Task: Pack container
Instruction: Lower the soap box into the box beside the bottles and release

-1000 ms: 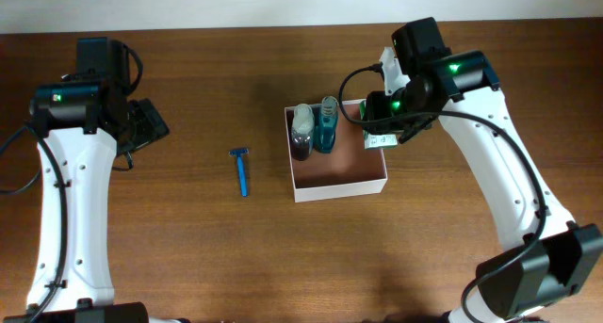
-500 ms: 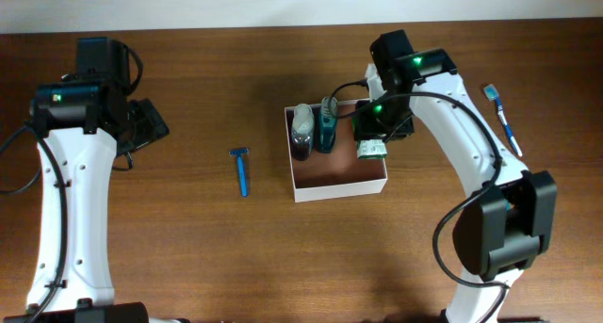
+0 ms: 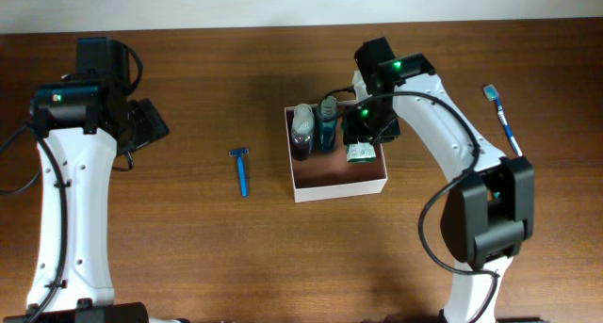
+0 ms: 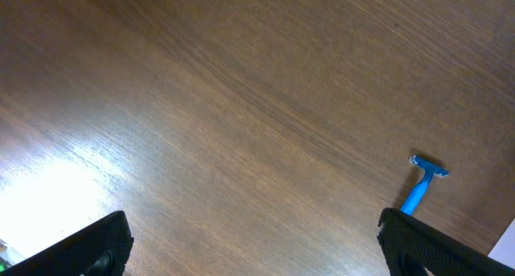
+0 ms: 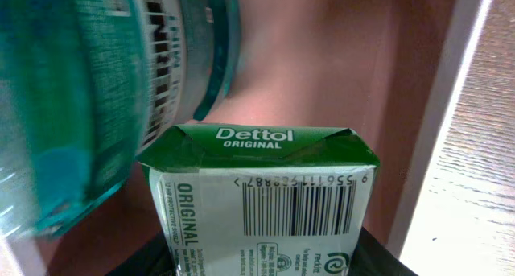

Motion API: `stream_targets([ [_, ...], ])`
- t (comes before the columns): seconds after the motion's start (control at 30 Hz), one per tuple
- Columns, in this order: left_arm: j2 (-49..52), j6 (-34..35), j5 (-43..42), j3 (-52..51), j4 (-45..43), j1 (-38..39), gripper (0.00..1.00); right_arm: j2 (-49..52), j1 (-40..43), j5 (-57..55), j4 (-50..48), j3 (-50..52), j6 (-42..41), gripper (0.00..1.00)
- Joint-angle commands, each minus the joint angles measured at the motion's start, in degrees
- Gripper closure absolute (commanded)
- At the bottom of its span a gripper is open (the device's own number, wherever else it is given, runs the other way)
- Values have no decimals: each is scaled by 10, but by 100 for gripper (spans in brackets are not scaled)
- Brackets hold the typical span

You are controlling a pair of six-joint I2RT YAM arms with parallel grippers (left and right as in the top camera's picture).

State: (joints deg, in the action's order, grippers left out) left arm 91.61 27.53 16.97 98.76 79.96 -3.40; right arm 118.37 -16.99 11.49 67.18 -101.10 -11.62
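Observation:
The container [image 3: 340, 176], a shallow white-walled box with a pinkish-brown inside [image 5: 322, 59], sits at the table's middle. A dark bottle [image 3: 301, 133] and a teal bottle [image 3: 326, 125] stand along its far side. In the right wrist view the teal bottle [image 5: 80, 91] is close on the left. My right gripper [image 3: 364, 135] hangs over the box's right part, part open around a green-and-white Dettol packet [image 5: 261, 187] that is low inside the box; in the wrist view my right gripper [image 5: 261, 260] has its dark fingers flanking the packet. My left gripper [image 3: 149, 127] is open above bare wood at far left.
A blue razor [image 3: 241, 169] lies on the wood left of the box, and shows in the left wrist view too, as a blue razor [image 4: 420, 189] by the right finger. A blue toothbrush [image 3: 502, 121] lies to the right of the right arm.
My right gripper has carried the packet leftward and down, from over the box's right wall to inside it beside the teal bottle. The left arm has not moved.

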Motion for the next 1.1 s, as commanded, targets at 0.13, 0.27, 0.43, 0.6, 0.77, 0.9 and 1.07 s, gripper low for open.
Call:
stream_targets([
  [0.13, 3, 7, 4, -2, 0, -1, 1, 30, -3, -6, -4, 1, 0, 50],
  [0.27, 3, 7, 4, -2, 1, -1, 1, 33, -3, -11, -4, 1, 0, 44],
  [0.43, 3, 7, 4, -2, 1, -1, 1, 33, -2, -12, -3, 1, 0, 43],
  [0.6, 3, 7, 4, -2, 0, -1, 1, 31, 0, -12, 7, -5, 2, 41],
  [0.77, 3, 7, 4, -2, 1, -1, 1, 24, 23, -12, 82, -67, 16, 38],
  [0.9, 3, 7, 4, -2, 0, -1, 1, 12, 56, -12, 159, -141, 48, 37],
  [1.07, 3, 7, 4, -2, 1, -1, 1, 4, 114, -61, 270, -240, 84, 32],
])
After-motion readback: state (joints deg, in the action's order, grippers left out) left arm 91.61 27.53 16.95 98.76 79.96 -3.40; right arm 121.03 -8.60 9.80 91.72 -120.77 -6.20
